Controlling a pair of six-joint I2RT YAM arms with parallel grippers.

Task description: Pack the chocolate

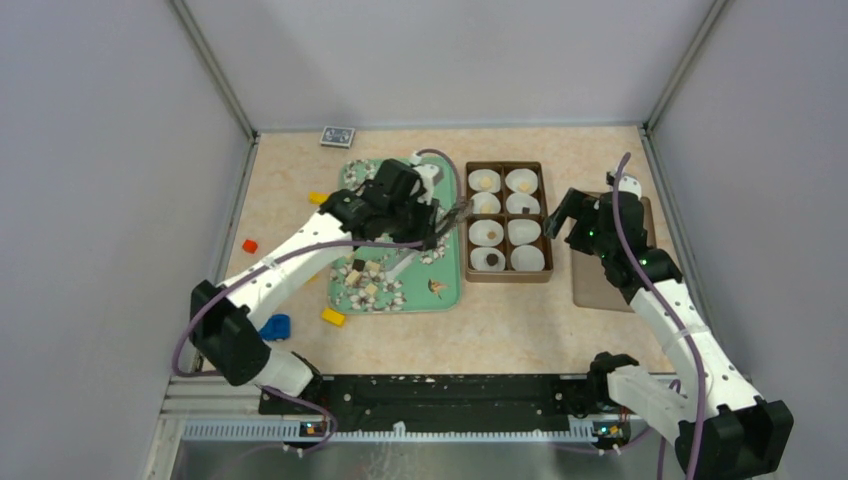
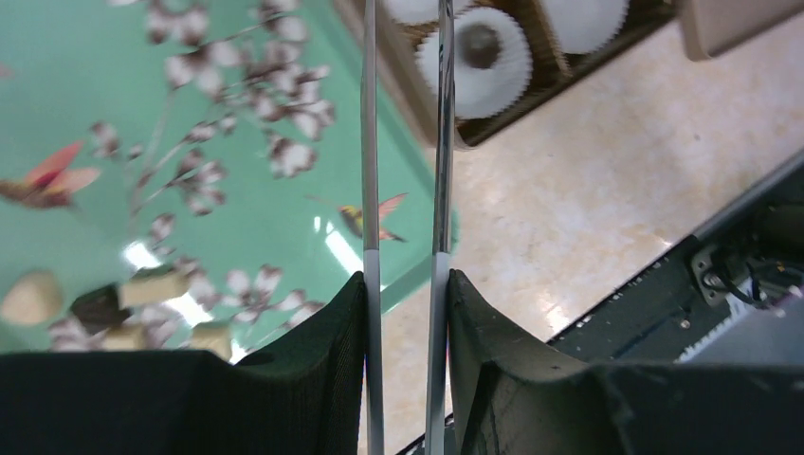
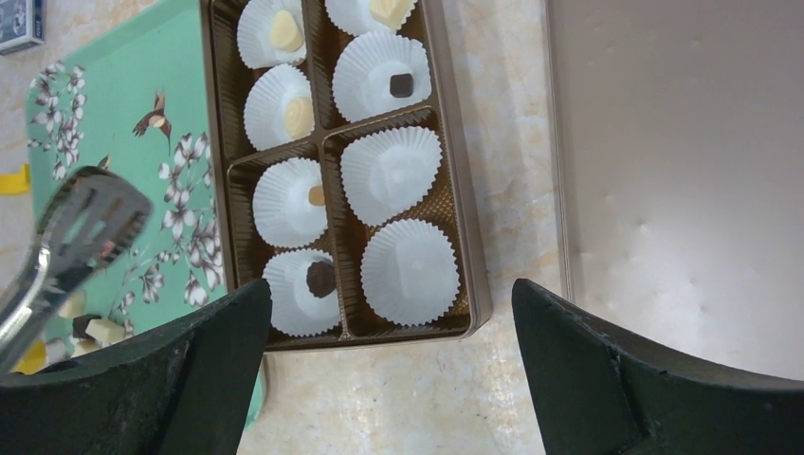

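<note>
My left gripper is shut on metal tongs, whose tips reach over the tray's right edge toward the brown box. I see nothing between the tong tips. Loose chocolates lie on the green flower-print tray. The box holds several white paper cups: cream pieces, a tan one, a dark square and a dark round one. Two cups are empty. My right gripper is open and empty, above the table just right of the box.
The box lid lies right of the box, under my right arm. Yellow blocks, a red block and a blue object lie left of the tray. A small blue card lies by the back wall.
</note>
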